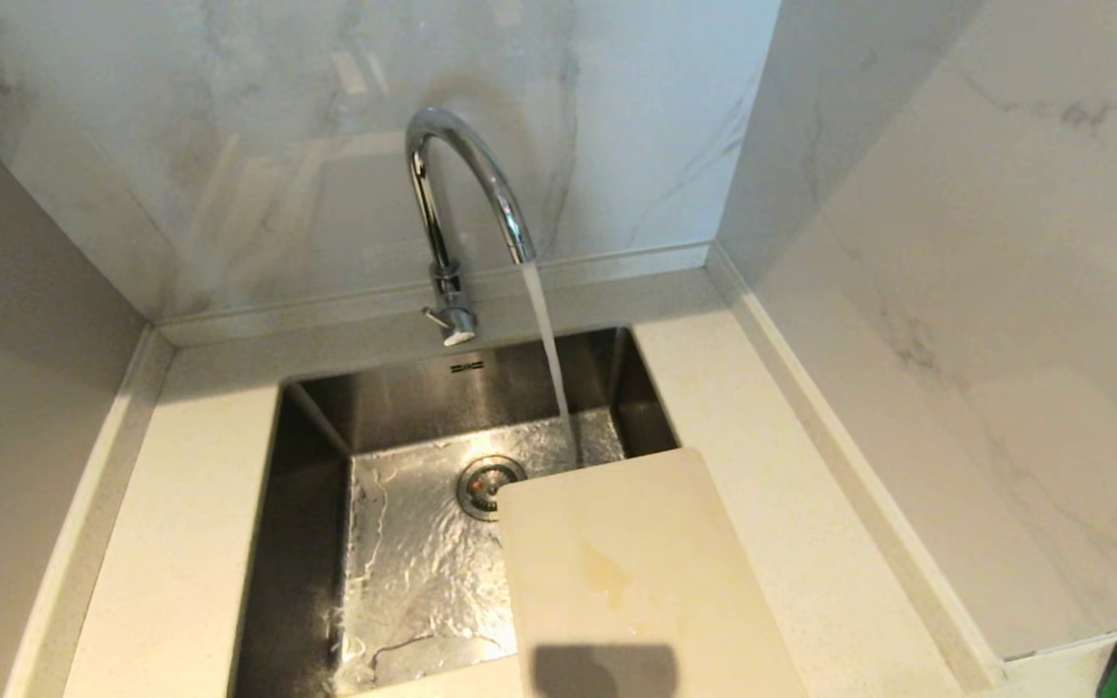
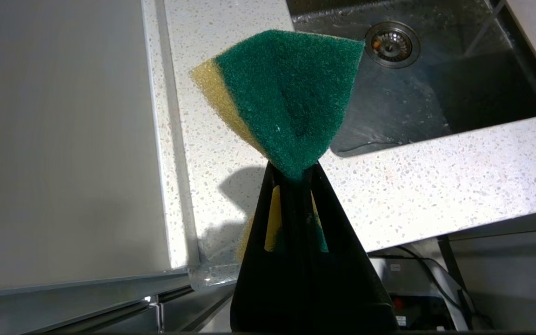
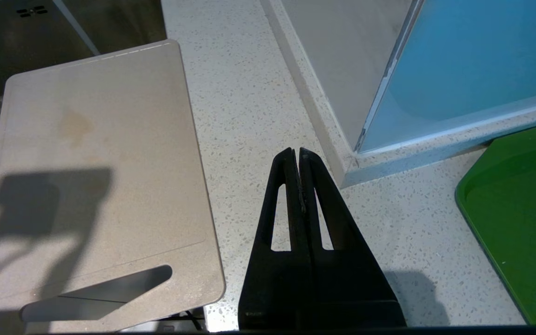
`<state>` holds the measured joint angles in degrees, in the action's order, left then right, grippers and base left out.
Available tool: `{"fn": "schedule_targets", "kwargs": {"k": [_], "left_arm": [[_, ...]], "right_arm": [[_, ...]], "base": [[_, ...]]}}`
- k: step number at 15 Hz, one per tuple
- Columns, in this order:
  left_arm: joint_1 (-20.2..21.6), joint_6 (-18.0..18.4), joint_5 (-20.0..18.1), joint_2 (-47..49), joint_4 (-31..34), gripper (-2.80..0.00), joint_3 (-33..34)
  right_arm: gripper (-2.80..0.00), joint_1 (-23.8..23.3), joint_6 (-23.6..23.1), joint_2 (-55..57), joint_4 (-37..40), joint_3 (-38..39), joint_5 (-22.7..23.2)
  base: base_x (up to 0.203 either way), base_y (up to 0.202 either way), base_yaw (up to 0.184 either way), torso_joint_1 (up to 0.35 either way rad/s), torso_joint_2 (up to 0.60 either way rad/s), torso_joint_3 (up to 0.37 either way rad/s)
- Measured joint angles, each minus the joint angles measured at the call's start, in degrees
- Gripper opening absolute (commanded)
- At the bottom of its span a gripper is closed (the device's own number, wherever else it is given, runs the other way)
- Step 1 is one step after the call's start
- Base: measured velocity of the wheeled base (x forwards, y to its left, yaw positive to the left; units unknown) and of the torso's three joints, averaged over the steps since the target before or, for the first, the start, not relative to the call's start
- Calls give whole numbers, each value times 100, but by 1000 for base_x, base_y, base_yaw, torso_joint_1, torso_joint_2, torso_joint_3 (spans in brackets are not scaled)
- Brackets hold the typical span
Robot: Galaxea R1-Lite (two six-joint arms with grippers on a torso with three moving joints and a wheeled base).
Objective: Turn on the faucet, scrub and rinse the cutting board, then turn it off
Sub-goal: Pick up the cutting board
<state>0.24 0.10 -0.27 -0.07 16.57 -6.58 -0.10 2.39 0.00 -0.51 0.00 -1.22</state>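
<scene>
Water runs from the chrome gooseneck faucet [image 1: 466, 194] into the steel sink [image 1: 403, 572]. The cream cutting board [image 1: 631, 572] lies over the sink's right front corner, a yellowish stain near its middle; its slot handle [image 3: 98, 291] shows in the right wrist view, where the board [image 3: 96, 167] lies beside my gripper. My left gripper [image 2: 294, 174] hangs above the counter left of the sink, shut on a green-and-yellow sponge [image 2: 282, 93]. My right gripper [image 3: 296, 151] is shut and empty over the counter right of the board. Neither arm shows in the head view.
Marble walls close in the speckled counter [image 1: 180, 523] at the back and right side. The drain [image 1: 489, 485] lies in the wet sink floor. A green tray [image 3: 519, 218] sits at the far right beyond a wall corner [image 3: 351, 167].
</scene>
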Motion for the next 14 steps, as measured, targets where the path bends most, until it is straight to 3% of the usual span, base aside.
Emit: {"fn": "schedule_targets", "kwargs": {"k": [12,14], "left_arm": [[0,1,-4,0,2,-280,0],[0,-7,0,0,5,-280,0]], "right_arm": [[-280,0,11,0,-1,0,-4],[-280,0,6,0,2,0,-4]], "base": [[0,0,0,0,0,0],[-137,0,-11,18,6,2]]}}
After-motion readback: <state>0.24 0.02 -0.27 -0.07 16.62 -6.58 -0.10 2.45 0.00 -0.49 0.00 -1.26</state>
